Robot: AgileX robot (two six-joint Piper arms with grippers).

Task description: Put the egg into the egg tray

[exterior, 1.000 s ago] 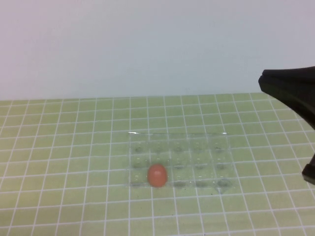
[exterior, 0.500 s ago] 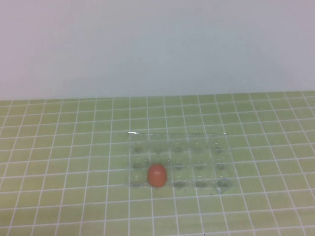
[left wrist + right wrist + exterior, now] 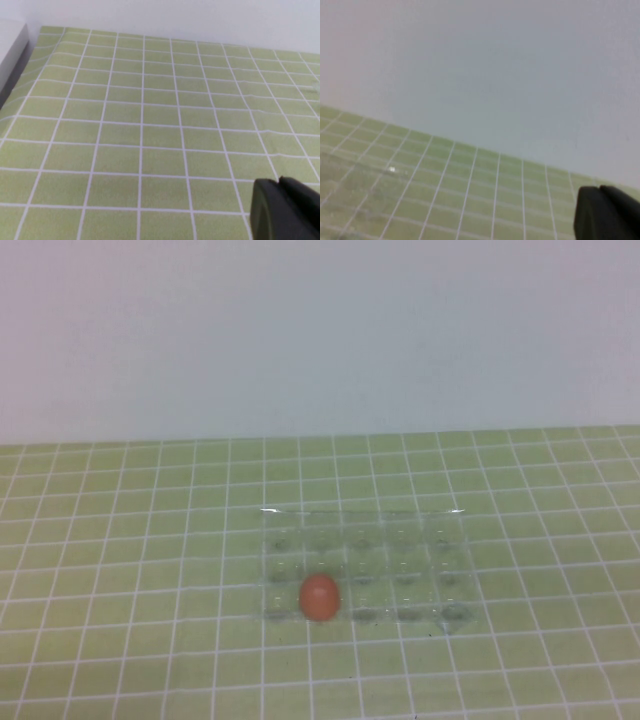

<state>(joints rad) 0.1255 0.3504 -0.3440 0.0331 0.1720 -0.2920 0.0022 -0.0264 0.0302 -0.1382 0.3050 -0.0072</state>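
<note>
The reddish-orange egg sits in a front-row cup of the clear plastic egg tray, second cup from the tray's left end. Neither gripper shows in the high view. In the left wrist view my left gripper is shut and empty, low over bare green grid mat. In the right wrist view my right gripper is shut and empty, raised, with the mat and the pale wall beyond it. A faint glint of the tray shows far from it there.
A green mat with a white grid covers the table up to a pale wall. A grey-white raised edge borders the mat in the left wrist view.
My right arm, at the right edge of the high view a second ago, has pulled out of that view. The egg and tray have not moved.
</note>
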